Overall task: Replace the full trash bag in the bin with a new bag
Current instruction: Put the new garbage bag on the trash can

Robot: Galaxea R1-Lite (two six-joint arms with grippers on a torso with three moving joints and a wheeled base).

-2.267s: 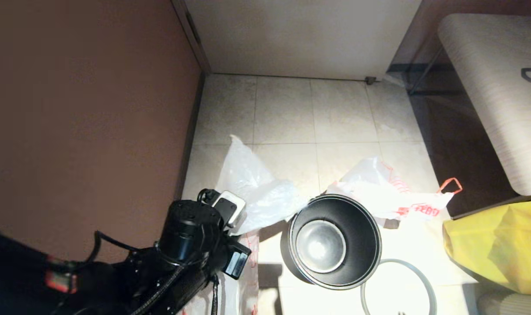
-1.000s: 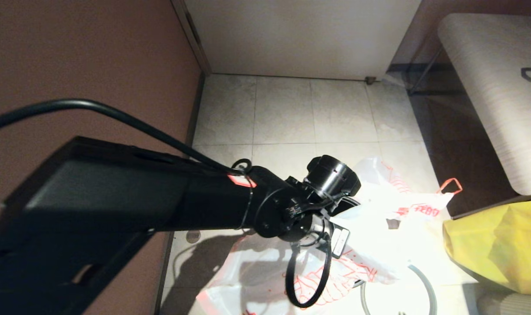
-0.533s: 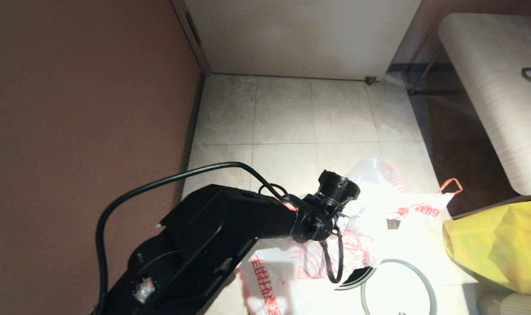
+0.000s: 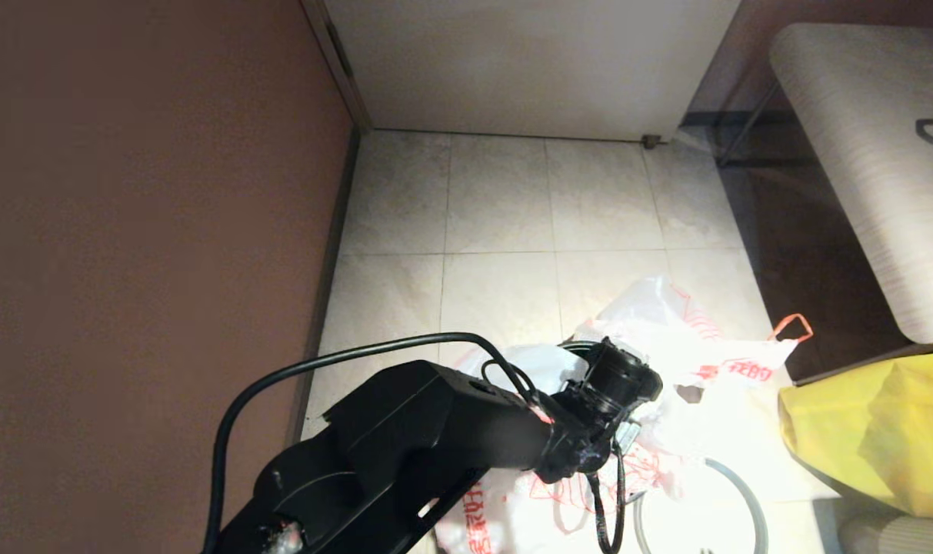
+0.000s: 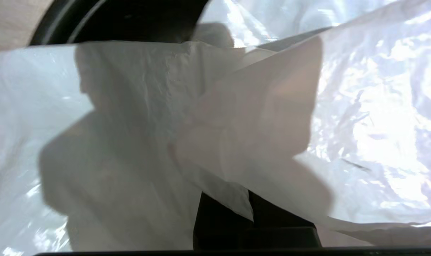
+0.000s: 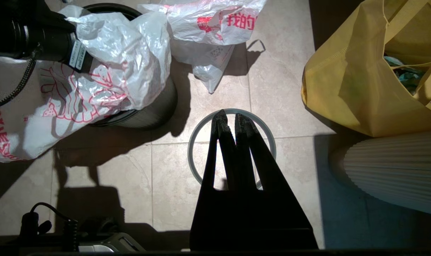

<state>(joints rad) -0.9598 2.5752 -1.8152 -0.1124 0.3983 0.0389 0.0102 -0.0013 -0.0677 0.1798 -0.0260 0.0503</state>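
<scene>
My left gripper (image 5: 251, 210) is shut on the new bag (image 5: 137, 135), a thin white sheet with red print. The plastic covers its fingertips. In the head view my left wrist (image 4: 616, 385) hangs over the bin (image 4: 581, 344), and the new bag (image 4: 512, 492) drapes across the bin's mouth and down its near side. The bin's black ribbed wall (image 6: 147, 113) shows under the plastic. The full trash bag (image 4: 689, 338), with a red loop, lies on the floor just beyond the bin. My right gripper (image 6: 228, 117) is shut and empty above the grey hoop (image 6: 197, 135) lying on the floor.
A big yellow bag (image 4: 874, 431) sits on the floor at the right, beside a pleated white object (image 6: 389, 170). A pale bench (image 4: 858, 154) stands at the back right. A brown wall (image 4: 143, 231) runs along the left. Bare tiles (image 4: 497, 200) lie beyond the bin.
My left arm has swung from the left across to the bin with the new bag and come lower; the bag now covers the bin's mouth. The right gripper has stayed put.
</scene>
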